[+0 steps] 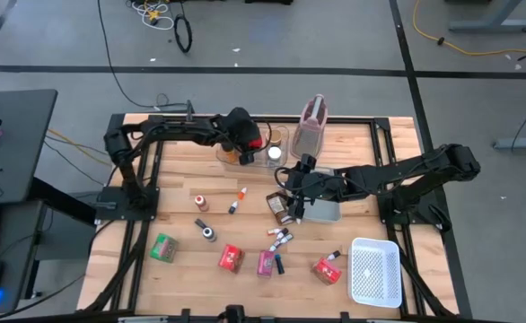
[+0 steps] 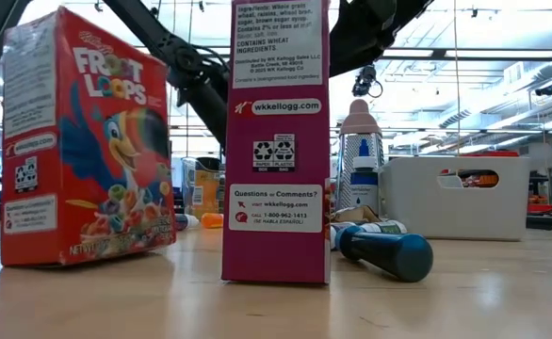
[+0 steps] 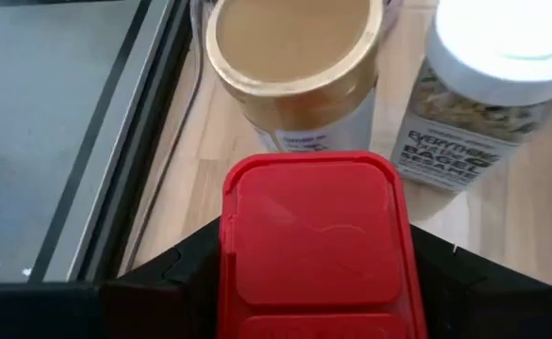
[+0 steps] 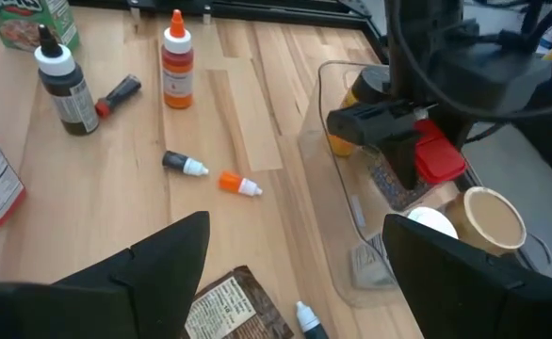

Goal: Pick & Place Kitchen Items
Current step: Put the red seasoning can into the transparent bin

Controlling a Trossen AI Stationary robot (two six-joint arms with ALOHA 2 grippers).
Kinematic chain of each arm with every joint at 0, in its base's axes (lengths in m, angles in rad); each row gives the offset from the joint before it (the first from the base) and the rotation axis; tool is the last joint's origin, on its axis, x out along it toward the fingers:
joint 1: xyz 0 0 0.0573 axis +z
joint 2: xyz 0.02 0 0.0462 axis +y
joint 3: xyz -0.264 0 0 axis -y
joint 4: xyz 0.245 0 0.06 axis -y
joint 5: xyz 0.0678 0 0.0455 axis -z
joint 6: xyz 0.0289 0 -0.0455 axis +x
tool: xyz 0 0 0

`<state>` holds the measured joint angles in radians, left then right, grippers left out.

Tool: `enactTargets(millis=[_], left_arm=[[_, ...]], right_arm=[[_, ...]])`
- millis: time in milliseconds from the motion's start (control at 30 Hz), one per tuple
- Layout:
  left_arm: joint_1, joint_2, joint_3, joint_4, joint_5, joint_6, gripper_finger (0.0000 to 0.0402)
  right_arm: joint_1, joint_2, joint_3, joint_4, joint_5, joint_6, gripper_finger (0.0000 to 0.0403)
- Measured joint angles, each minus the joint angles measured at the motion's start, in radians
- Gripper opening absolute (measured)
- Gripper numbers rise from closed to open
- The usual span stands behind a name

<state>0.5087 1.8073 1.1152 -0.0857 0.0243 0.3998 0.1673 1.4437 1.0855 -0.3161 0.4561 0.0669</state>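
Observation:
My left gripper [image 1: 256,142] reaches over the clear plastic bin [image 1: 245,154] at the table's far middle, shut on a red-lidded jar [image 3: 314,235]. In the bin stand a gold-lidded jar [image 3: 290,47] and a white-lidded spice jar [image 3: 502,56]. My right gripper [image 1: 292,193] hangs open above the table's middle with nothing between its fingers, next to a brown packet [image 1: 281,206] lying flat. Small bottles [image 4: 174,56] and several packets [image 1: 232,258] lie scattered on the wood toward the near edge. My left gripper pinches the jar by the two opposite sides of its red lid [image 3: 234,254], one finger [image 3: 177,278] on either side. The fingers slant down from the table's far left. The jar stands upright in the hold over the bin; its lower end is hidden.
A pinkish jug [image 1: 310,130] stands just right of the bin. A grey flat tray [image 1: 326,212] lies under my right arm. A white mesh basket [image 1: 373,272] sits at the near right corner. A green packet [image 1: 164,247] lies near left.

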Motion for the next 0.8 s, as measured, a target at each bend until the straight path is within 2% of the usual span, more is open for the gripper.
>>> enactTargets(millis=[367, 800], left_arm=[[0.003, 0.029, -0.001, 0.019, -0.022, -0.002, 0.0239], [-0.001, 0.029, 0.000, 0.035, -0.064, 0.115, 0.0240]], right_arm=[[0.000, 0.000, 0.000, 0.000, 0.000, -0.005, 0.0330], [0.000, 0.000, 0.000, 0.000, -0.001, 0.002, 0.0330]])
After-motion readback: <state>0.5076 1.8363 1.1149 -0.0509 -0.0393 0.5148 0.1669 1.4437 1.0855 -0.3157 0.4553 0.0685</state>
